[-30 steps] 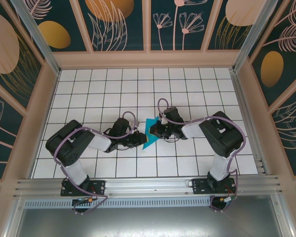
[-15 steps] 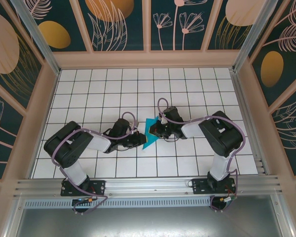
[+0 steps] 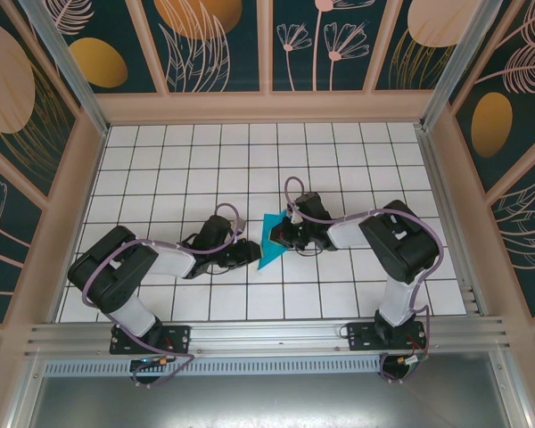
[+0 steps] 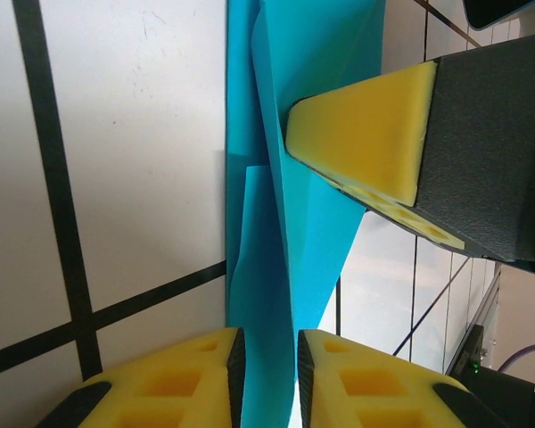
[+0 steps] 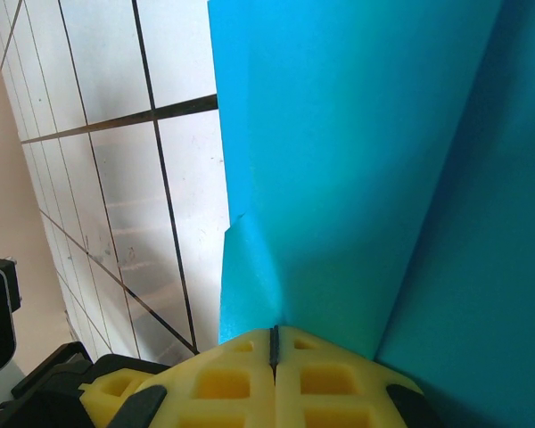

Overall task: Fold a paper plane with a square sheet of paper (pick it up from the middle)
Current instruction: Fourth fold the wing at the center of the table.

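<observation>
The teal-blue sheet of paper (image 3: pixel 268 242), folded into a pointed paper plane shape with a centre crease, lies at mid-table between both grippers. My right gripper (image 3: pixel 280 234) is shut on its upper folds; in the right wrist view the pads (image 5: pixel 241 383) of that gripper (image 5: pixel 274 332) meet on the paper (image 5: pixel 339 160). My left gripper (image 3: pixel 253 253) sits at the paper's lower left. In the left wrist view the left gripper (image 4: pixel 267 337) is narrowly open, with the paper's folds (image 4: pixel 290 223) loose between its pads. The right gripper's finger (image 4: pixel 366 134) presses the sheet from the other side.
White tiled floor (image 3: pixel 187 169) with dark grid lines lies all around. Patterned walls (image 3: pixel 267 53) enclose the back and sides, and an aluminium rail (image 3: pixel 267 334) runs along the near edge. Both arms' elbows (image 3: pixel 116 267) fold well out to either side of the paper.
The left gripper's jaws have come slightly apart around the paper, and the left arm's elbow has swung left and nearer. The right gripper and the paper have stayed put.
</observation>
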